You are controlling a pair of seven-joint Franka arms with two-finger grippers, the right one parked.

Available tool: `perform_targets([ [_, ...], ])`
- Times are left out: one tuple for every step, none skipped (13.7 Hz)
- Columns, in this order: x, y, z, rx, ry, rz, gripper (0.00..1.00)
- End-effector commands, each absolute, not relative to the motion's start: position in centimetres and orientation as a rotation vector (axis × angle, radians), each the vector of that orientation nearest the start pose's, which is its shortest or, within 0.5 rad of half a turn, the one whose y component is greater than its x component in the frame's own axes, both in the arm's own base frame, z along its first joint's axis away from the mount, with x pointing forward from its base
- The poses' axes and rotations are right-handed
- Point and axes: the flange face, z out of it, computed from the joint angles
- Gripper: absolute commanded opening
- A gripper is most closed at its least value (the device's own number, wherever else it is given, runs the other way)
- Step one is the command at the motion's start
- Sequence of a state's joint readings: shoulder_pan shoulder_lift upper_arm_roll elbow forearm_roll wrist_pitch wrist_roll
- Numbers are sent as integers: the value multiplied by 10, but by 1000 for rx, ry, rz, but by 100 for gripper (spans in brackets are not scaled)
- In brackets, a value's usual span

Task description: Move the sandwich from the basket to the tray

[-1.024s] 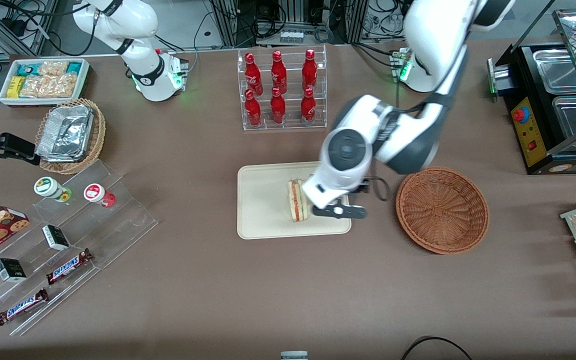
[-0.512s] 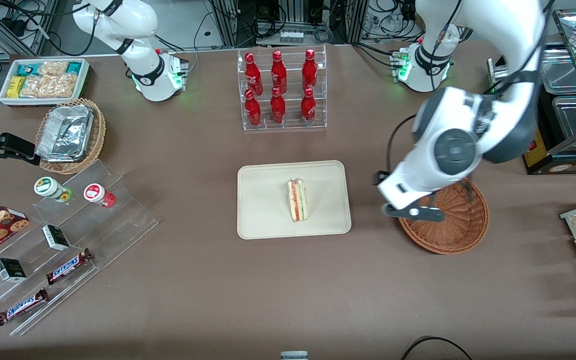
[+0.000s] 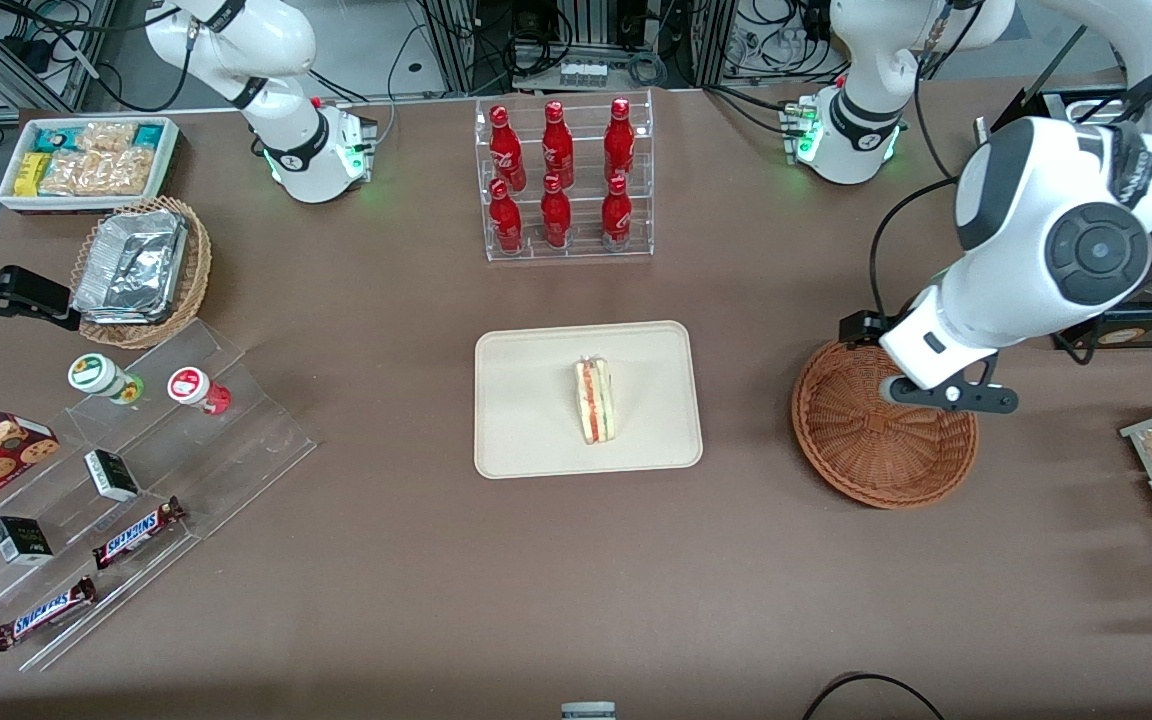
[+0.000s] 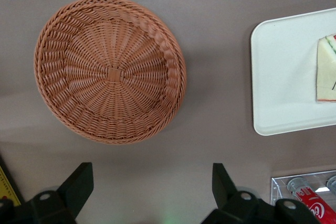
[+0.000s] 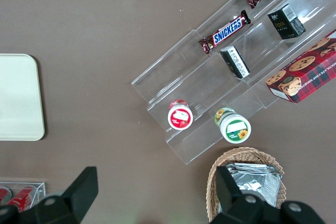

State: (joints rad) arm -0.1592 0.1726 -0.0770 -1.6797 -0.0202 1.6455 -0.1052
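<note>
Gripper wide open (holding nothing), above basket

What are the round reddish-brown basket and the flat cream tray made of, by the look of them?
Round reddish-brown basket: woven wicker or a plastic imitation, its strands spiralling from a square centre. Flat cream tray under the sandwich: smooth matte, probably moulded plastic or pulp. The open gripper hangs above the basket.
</note>
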Motion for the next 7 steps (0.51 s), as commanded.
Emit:
perform_targets([
  [564, -111, 489, -3132, 195, 356, 100],
  [559, -101, 497, -3131, 208, 372, 100],
  [553, -86, 510, -3133, 224, 383, 100],
  [548, -74, 518, -3133, 218, 404, 100],
  [542, -65, 528, -3133, 200, 414, 100],
  [536, -57, 539, -3131, 179, 425, 100],
  [533, -49, 549, -3130, 159, 439, 100],
])
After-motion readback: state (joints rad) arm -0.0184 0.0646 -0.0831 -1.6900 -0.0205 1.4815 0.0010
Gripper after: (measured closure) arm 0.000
